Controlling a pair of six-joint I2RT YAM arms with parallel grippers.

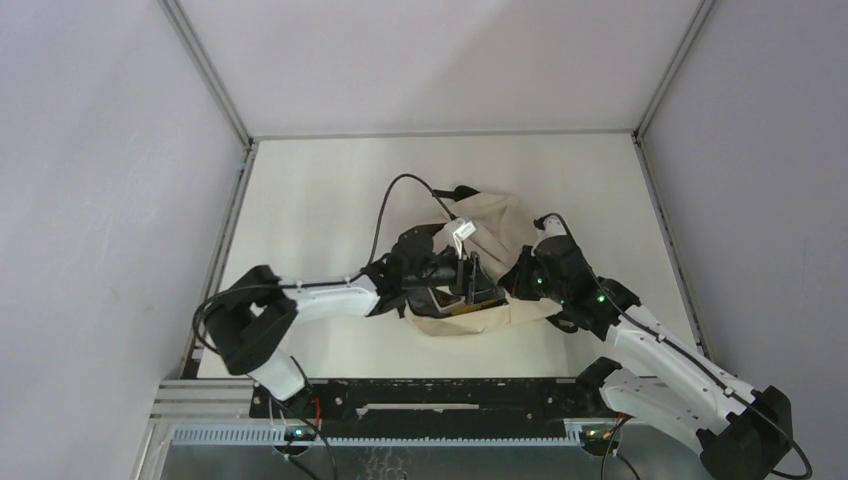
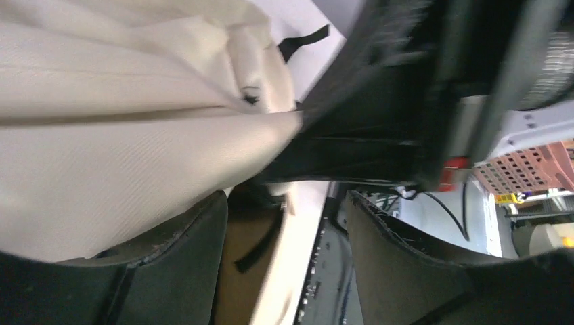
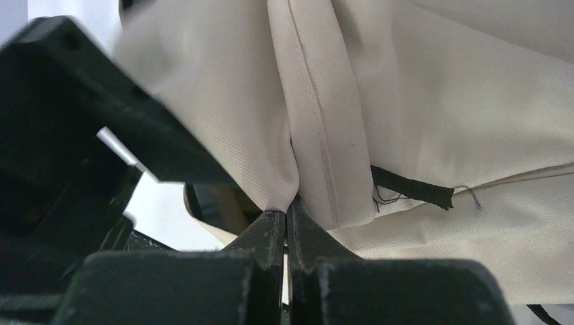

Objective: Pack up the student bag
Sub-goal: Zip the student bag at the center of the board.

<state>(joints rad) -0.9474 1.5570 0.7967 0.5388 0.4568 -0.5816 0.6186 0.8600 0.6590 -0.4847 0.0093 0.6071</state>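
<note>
Hard to read at the mouth of the bag (image 1: 495,228), with both wrists crowded over it in the overhead view: something dark with a yellowish patch (image 1: 463,304) down in there, too small to name, and a small white piece (image 1: 462,232) on the left wrist just above, equally unclear. Blurred at close range in the left wrist view, with a black bulk (image 2: 406,101) across the upper right and a brown surface (image 2: 245,271) low between the fingers, neither possible to identify. Cut off by the frame in the right wrist view, most of the bag, leaving only cream folds, one stitched seam and a short black strap end (image 3: 413,193). Stretched low over the bench (image 1: 300,200) from its base toward the right, the left arm (image 1: 320,298), wrist at the near left side of the bag, a black cable (image 1: 385,215) arching above it. Angled up and to the left from its own base, the right arm (image 1: 650,350), wrist against the bag's right side. Spread wide, the left fingers (image 2: 189,257), with nothing seen gripped between them and cream cloth lying over the outer side of one. Pressed tight together, the right fingers (image 3: 267,237), pinching a fold of the bag's cloth at their tips. Slumped in a heap at the middle of the bench, the bag, between the two wrists and touching the fingers of both.
</note>
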